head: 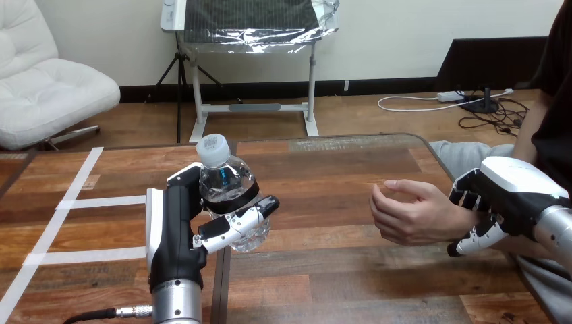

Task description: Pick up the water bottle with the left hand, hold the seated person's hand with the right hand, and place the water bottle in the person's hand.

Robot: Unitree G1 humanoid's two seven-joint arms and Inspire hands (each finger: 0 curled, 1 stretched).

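Note:
A clear water bottle (228, 192) with a white cap and a dark label stands upright in my left hand (181, 226), whose fingers and thumb curl round its lower half, left of the table's middle. At the right, the person's hand (411, 212) hovers over the table with its fingers loosely curled, palm turned toward the bottle. My right hand (502, 202) is partly open just right of the person's wrist, not holding it. A wide gap of table lies between the bottle and the person's hand.
The wooden table (324, 270) has white tape lines (74, 202) across its left part. Its far edge runs just behind the bottle's cap, and its right edge lies under the person's forearm.

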